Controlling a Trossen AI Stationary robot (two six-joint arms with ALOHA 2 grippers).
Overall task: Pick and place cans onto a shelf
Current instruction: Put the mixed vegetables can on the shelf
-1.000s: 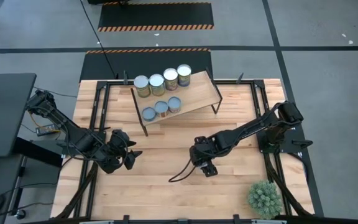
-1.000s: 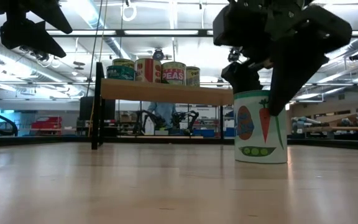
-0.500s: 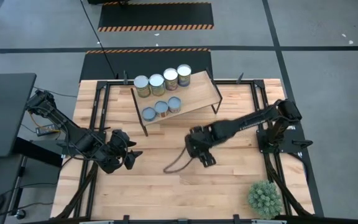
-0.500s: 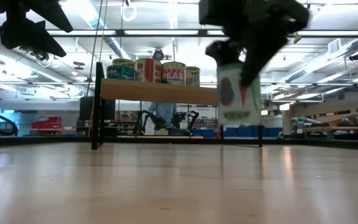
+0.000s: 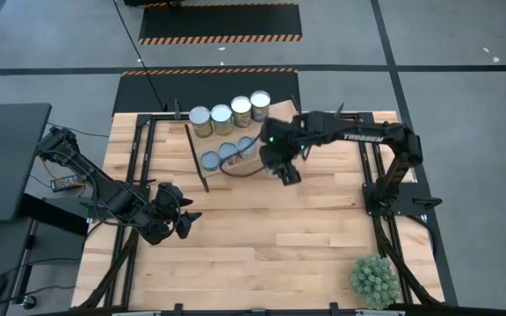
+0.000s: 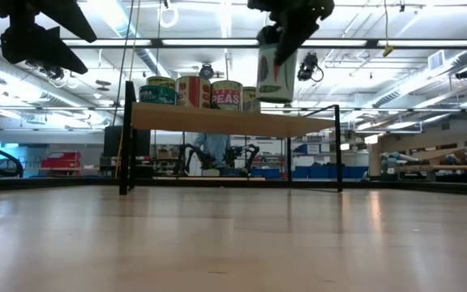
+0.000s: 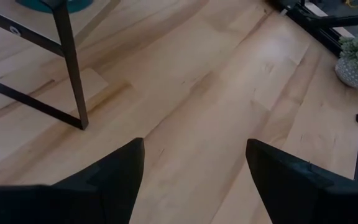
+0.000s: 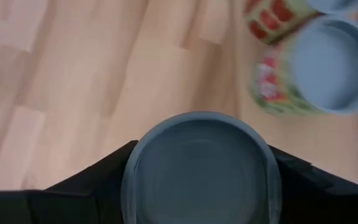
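My right gripper is shut on a white-labelled can with a carrot picture. It holds the can in the air near the shelf's front edge, higher than the plank; the high view hides this can under the gripper. Several cans stand on the shelf: taller ones along the back, three shorter ones in front. My left gripper waits open and empty over the table's near left. My right gripper pinches the can between its two fingers, one on each side of the wall just below the top rim. The fingers come from above, slanting down. The can hangs about upright, lifted clear of table and shelf.
A green spiky plant stands at the table's near right corner. The shelf's black legs stand on the wooden tabletop. Bare plank shows to the right of the cans on the shelf.
My right gripper has lifted the can off the table's middle and carried it up and toward the far edge, from the tabletop to above shelf height. The can stayed roughly upright. My left arm kept still.
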